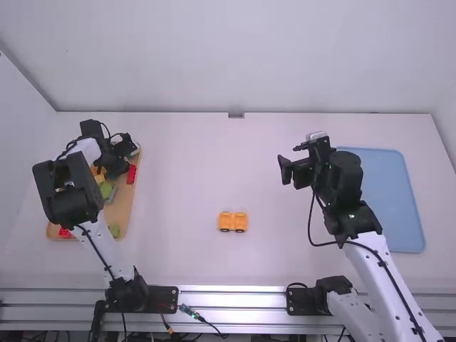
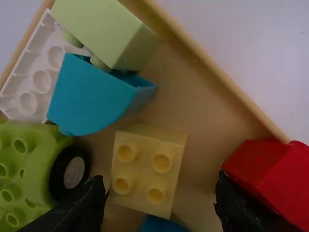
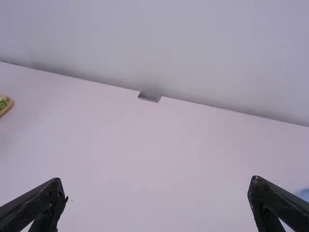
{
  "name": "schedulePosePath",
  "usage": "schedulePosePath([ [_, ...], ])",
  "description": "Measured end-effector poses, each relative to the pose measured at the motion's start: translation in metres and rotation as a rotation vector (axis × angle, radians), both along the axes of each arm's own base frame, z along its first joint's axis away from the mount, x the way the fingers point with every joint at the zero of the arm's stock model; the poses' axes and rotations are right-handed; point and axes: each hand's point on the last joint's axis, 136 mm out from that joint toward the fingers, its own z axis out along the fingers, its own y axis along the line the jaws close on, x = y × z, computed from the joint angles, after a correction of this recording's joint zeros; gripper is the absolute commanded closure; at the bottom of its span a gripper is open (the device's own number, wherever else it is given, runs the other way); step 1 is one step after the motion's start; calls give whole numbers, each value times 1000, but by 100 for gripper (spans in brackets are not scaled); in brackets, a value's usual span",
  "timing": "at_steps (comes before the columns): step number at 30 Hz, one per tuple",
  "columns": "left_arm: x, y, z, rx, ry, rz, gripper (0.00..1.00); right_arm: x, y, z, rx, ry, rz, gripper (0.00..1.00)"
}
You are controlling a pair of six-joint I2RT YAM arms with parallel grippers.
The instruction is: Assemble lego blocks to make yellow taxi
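Observation:
My left gripper (image 1: 122, 153) is over the far part of the wooden tray (image 1: 125, 206). In the left wrist view a pale yellow four-stud brick (image 2: 147, 169) lies between the spread fingers of the left gripper (image 2: 161, 195), not held. A red block (image 2: 273, 174) is beside one finger, a green wheeled piece (image 2: 34, 169) beside the other. An orange-yellow wheeled piece (image 1: 233, 221) sits mid-table. The right gripper (image 1: 291, 171) hangs over the table right of the middle; its fingers are wide apart with nothing between them in the right wrist view (image 3: 157, 198).
A blue tray (image 1: 399, 206) lies at the right, partly behind the right arm. Beside the yellow brick are a blue curved block (image 2: 91, 96), a light green block (image 2: 104, 31) and a white studded piece (image 2: 36, 79). The wooden tray's rim runs close by.

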Motion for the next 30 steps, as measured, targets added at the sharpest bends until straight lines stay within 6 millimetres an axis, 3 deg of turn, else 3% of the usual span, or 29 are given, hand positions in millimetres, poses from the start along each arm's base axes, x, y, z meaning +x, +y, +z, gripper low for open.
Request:
schedulePosePath([
  [4,-1,-2,-1,-8,2,-6,59,0,0,0,1,1,1,1],
  [17,4,-3,-2,-17,-15,-5,80,0,0,0,3,2,0,1],
  [21,8,-1,1,-25,-17,26,89,0,0,0,1,1,1,1],
  [22,10,1,2,-28,-20,45,98,0,0,0,2,2,0,1],
  [30,22,10,27,-57,-39,185,98,0,0,0,4,3,0,1],
])
